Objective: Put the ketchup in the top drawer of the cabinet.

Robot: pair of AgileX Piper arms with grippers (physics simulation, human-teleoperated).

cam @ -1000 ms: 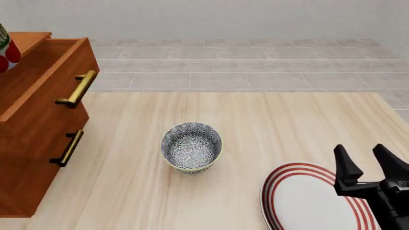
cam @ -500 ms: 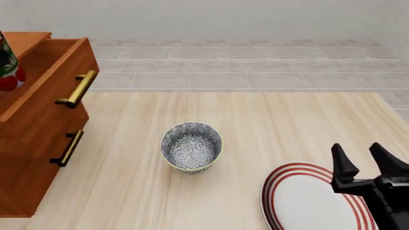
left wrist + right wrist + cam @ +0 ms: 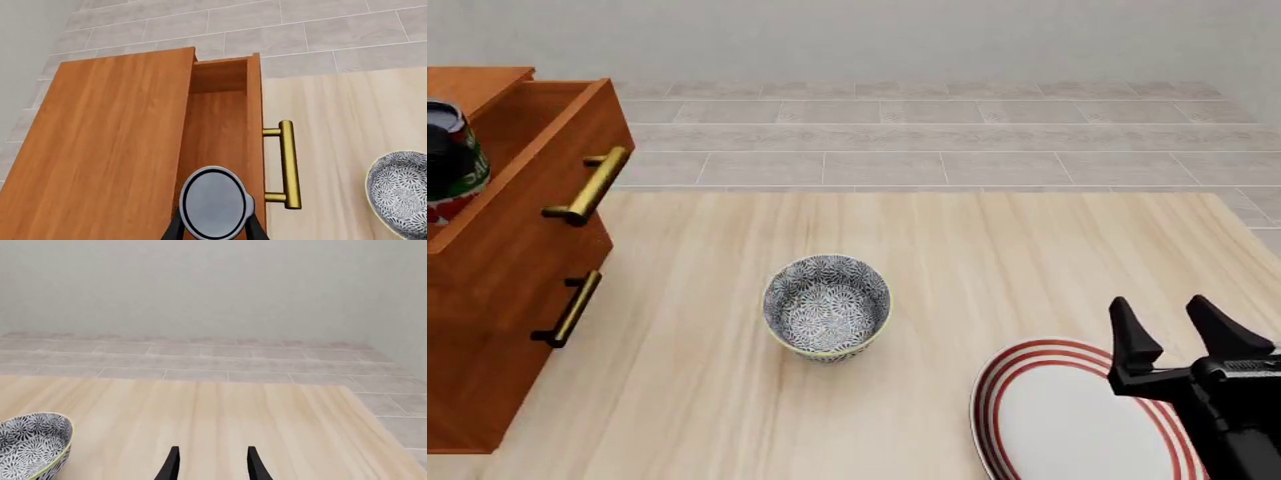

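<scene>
Left wrist view: the left gripper [image 3: 213, 231] is clamped on the small red ketchup bottle with its round grey cap [image 3: 213, 202], directly over the pulled-out reddish-brown wooden top drawer [image 3: 223, 135] of the two-drawer cabinet [image 3: 507, 300]. It should lower straight down, clear of the drawer front and brass bar handle [image 3: 287, 162] at three o'clock, before letting go. In the front view the right gripper [image 3: 1177, 345], at five o'clock over the red-ringed white plate [image 3: 1054, 420], has its fingers apart on nothing.

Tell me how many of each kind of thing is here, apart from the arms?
Cabinet: 1
Drawers: 2, top drawer open, lower drawer shut
Ketchup: 1
Bowl: 1
Plate: 1
Total: 6
</scene>
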